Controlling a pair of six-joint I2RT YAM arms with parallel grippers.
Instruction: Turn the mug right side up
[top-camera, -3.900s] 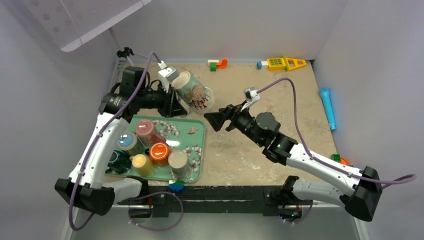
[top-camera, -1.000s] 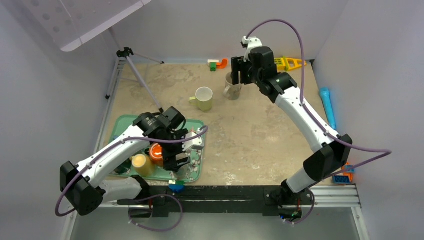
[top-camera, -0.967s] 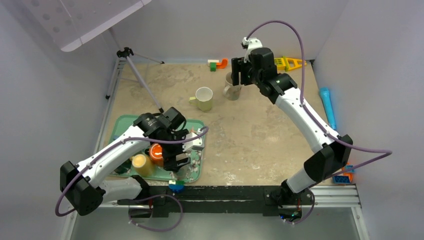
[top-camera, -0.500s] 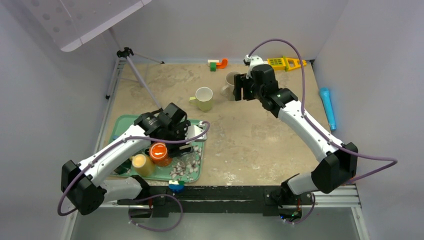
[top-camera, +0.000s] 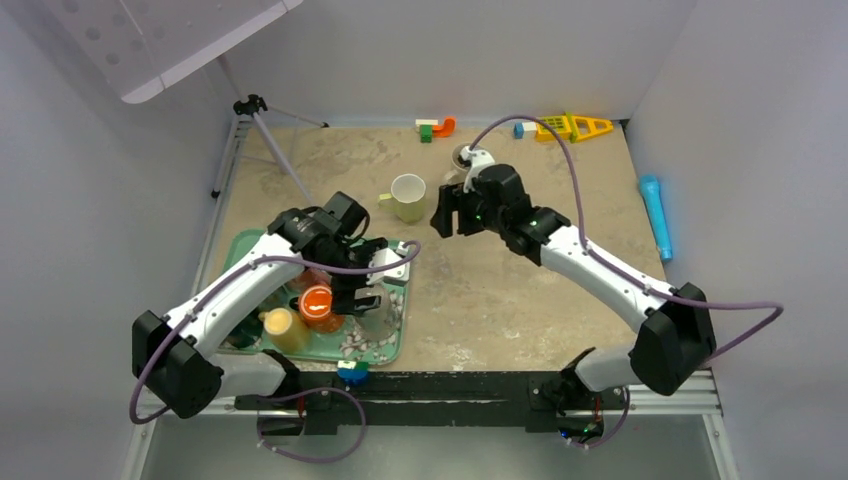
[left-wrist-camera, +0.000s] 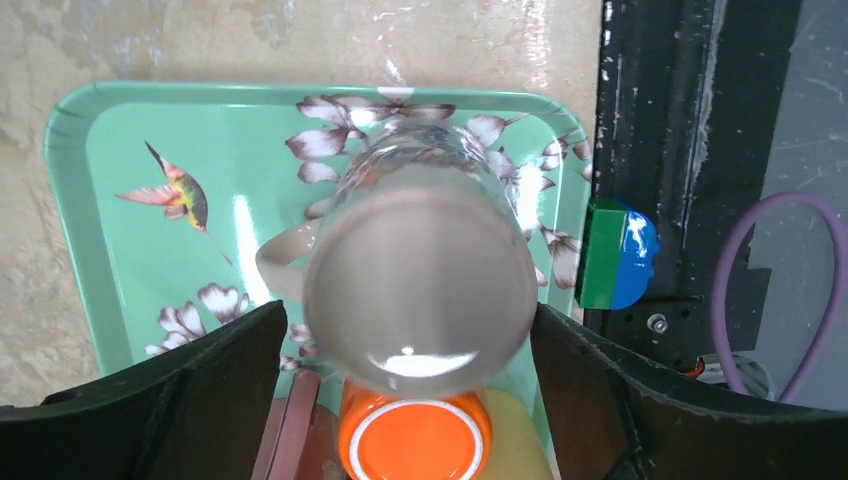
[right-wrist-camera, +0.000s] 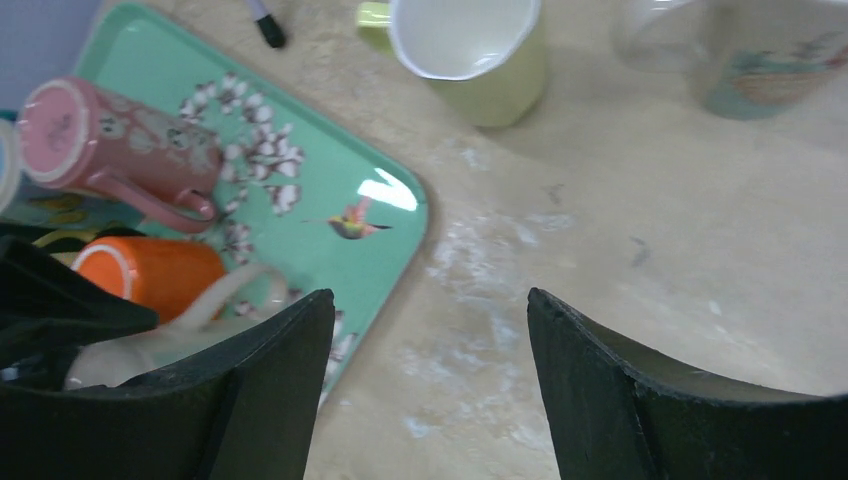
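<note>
A grey mug (left-wrist-camera: 420, 280) hangs base-up between the fingers of my left gripper (left-wrist-camera: 410, 305), above the green floral tray (left-wrist-camera: 110, 200). Its handle points left in the left wrist view. Its base overlaps an upside-down orange mug (left-wrist-camera: 415, 440) below it. The left gripper (top-camera: 368, 290) is wide open around the mug's sides, with a thin gap showing at the left finger. In the right wrist view the grey mug (right-wrist-camera: 140, 350) shows at the lower left. My right gripper (right-wrist-camera: 430, 300) is open over bare table just right of the tray (right-wrist-camera: 390, 190).
A yellow-green mug (top-camera: 407, 196) and a patterned mug (right-wrist-camera: 770, 60) stand upright on the table beyond the tray. A pink mug (right-wrist-camera: 110, 140) lies on the tray beside other cups (top-camera: 282, 325). A tripod (top-camera: 262, 130) stands back left, toys (top-camera: 565, 126) along the back wall, a blue block (left-wrist-camera: 615, 250) at the front rail.
The left gripper has moved up the tray from its near corner, and the grey mug has left its spot there. The right arm has swung from the patterned mug back toward the table's middle.
</note>
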